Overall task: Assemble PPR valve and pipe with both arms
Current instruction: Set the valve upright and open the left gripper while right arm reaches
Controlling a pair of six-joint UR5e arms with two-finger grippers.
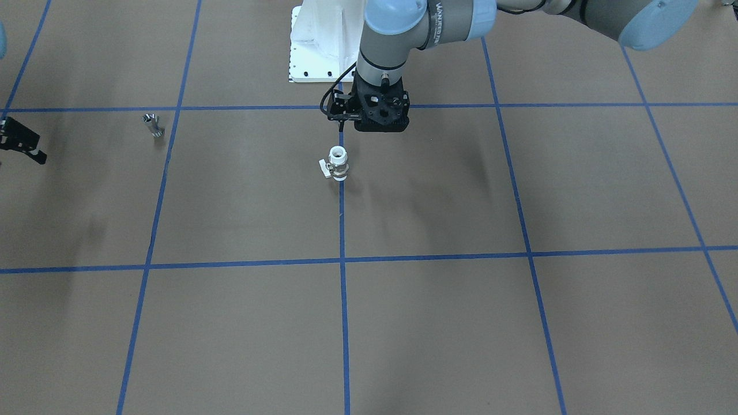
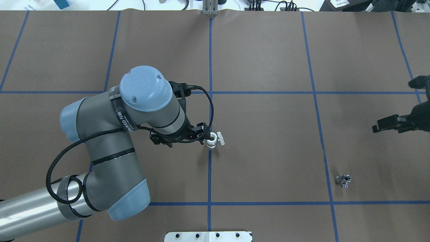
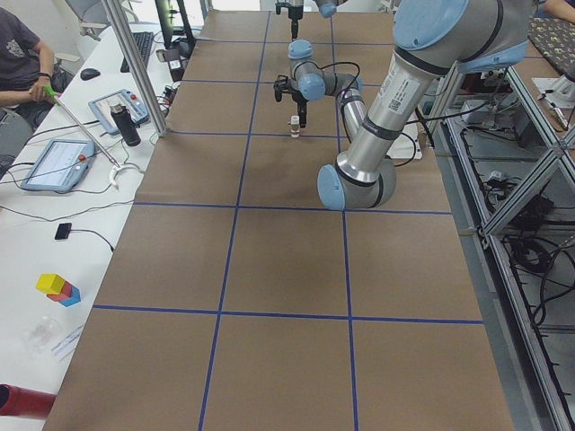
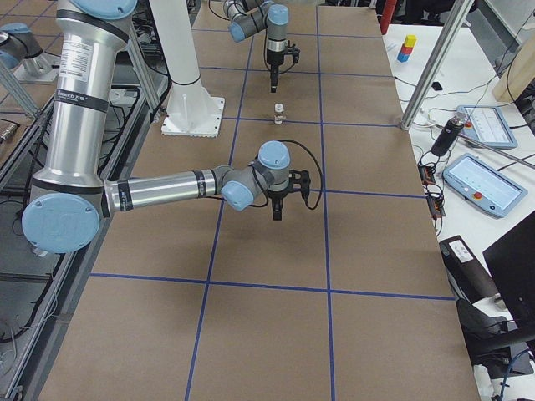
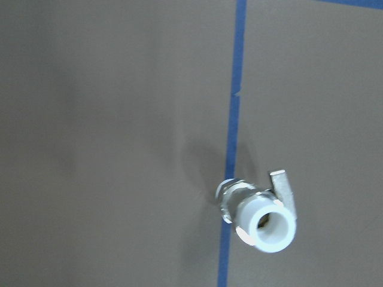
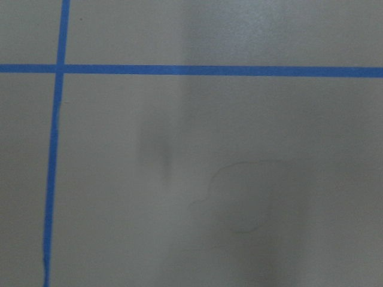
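Note:
The PPR valve stands upright on the blue centre line, its white open end up and its small handle sticking out sideways. It also shows in the overhead view and low in the left wrist view. My left gripper hovers just beside the valve, on the robot's side, not touching it; it is open. The small silver pipe sits alone on the right half of the table. My right gripper hangs beyond the pipe and apart from it, and holds nothing I can see; its jaws are open. The right wrist view shows only paper and tape.
The brown paper table carries a blue tape grid. The white base pedestal stands at the robot's edge. A side desk with tablets and a seated person lies past the far edge.

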